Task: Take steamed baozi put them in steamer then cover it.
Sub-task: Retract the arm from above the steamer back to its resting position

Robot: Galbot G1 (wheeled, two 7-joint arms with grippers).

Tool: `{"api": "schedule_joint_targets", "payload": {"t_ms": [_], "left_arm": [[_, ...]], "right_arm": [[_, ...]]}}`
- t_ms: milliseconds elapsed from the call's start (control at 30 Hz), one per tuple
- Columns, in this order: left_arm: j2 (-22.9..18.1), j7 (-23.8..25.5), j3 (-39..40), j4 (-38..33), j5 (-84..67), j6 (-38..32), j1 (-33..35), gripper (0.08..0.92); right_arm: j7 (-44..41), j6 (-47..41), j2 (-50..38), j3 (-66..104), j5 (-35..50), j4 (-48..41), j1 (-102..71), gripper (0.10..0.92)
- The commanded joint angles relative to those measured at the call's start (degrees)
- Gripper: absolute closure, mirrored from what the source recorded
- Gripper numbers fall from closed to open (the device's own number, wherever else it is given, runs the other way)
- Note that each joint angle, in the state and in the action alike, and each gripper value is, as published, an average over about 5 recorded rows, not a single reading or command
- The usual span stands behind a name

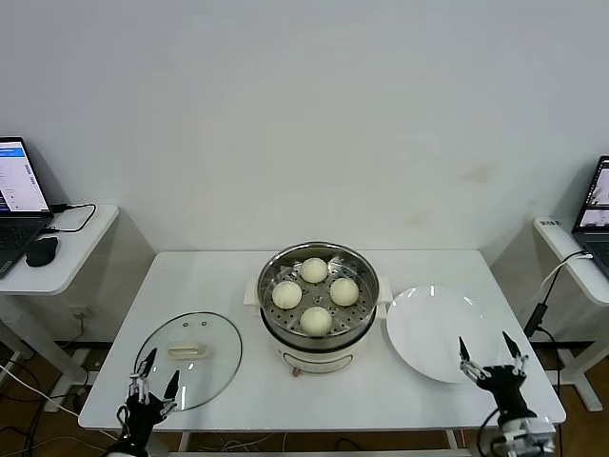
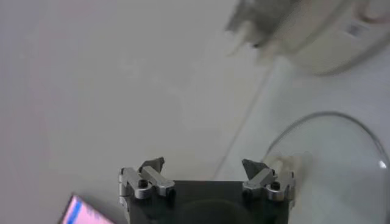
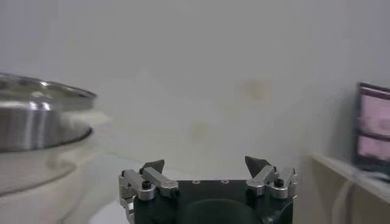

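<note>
Four steamed baozi [image 1: 315, 295] sit in the steamer [image 1: 354, 328] – cover [image 1: 188, 360] just left, by the spread, empty left gripper [image 1: 157, 373]; right gripper [image 1: 493, 355] likewise – by the plate [image 1: 438, 328].

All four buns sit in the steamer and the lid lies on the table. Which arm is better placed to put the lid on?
Probably the left. The cover lies left of the steamer, right beside the open left end effector. The open right end effector sits at the plate, on the steamer's right side.
</note>
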Motion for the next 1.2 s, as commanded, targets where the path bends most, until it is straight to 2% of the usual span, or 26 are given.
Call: {"api": "schedule_joint_targets", "payload": {"t_ms": [33, 267, 767, 1200], "left_arm": [[2.6, 0.0, 1.1, 9.6, 14.3, -1.7, -6.6, 0.177], [3.1, 0.2, 1.7, 14.4, 13.8, -2.2, -11.7, 0.177], [4.3, 1.1, 3.1, 17.0, 13.3, -2.3, -18.0, 0.177], [4.1, 2.5, 4.4, 22.0, 11.7, -3.0, -24.2, 0.177]], "right_arm": [[0.3, 1.1, 3.2, 3.7, -0.7, 0.4, -3.9, 0.202], [0.7, 0.5, 4.5, 2.5, -1.8, 1.0, -4.0, 0.203], [0.8, 0.9, 5.4, 2.1, -3.1, 0.5, -4.7, 0.203], [0.7, 0.9, 5.8, 1.3, -4.1, -0.1, -4.8, 0.203]]}}
